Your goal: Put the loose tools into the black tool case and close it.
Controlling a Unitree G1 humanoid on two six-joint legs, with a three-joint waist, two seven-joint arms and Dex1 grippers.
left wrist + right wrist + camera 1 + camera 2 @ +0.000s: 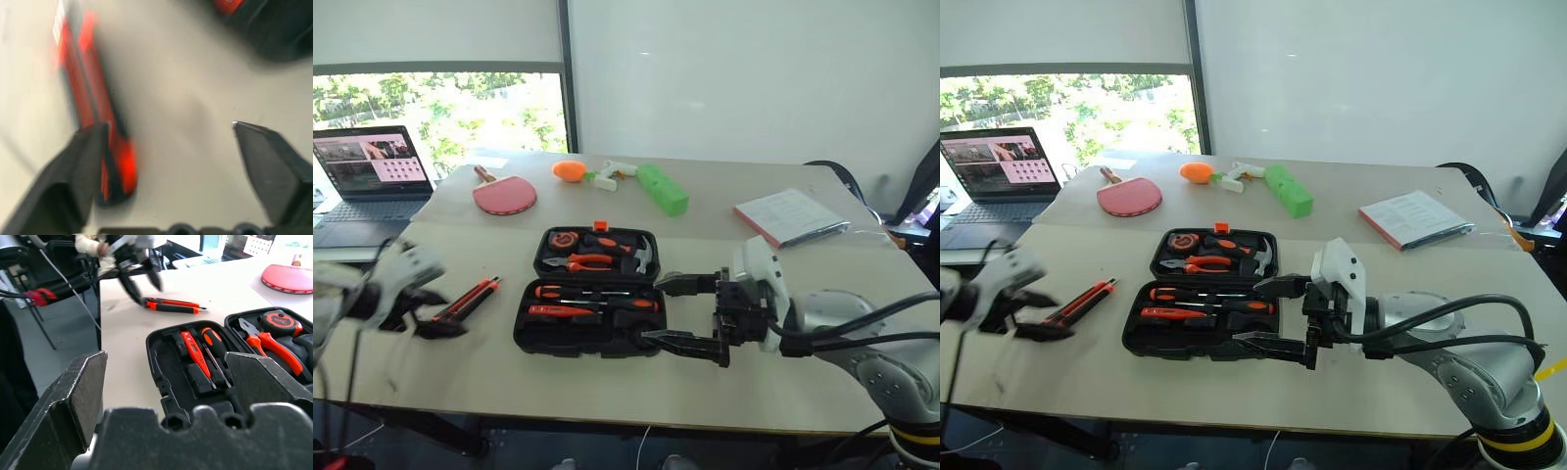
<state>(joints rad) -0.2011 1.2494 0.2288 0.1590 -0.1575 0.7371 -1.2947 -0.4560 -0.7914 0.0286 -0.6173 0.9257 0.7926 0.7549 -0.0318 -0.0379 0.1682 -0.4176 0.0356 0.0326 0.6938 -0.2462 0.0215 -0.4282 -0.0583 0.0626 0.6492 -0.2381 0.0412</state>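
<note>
Bright daylight comes in through the window (440, 117) at the back left, and the trees outside look green and only partly washed out. The table (705, 382) is evenly lit, with only soft, faint shadows under the case (592, 294). The left tool (416, 313) is smeared with blur in the head views. The left wrist view is blurry all over, and the knife (93, 122) there is a fuzzy red streak. In the right wrist view the near black fingers (73, 401) look a bit soft.
</note>
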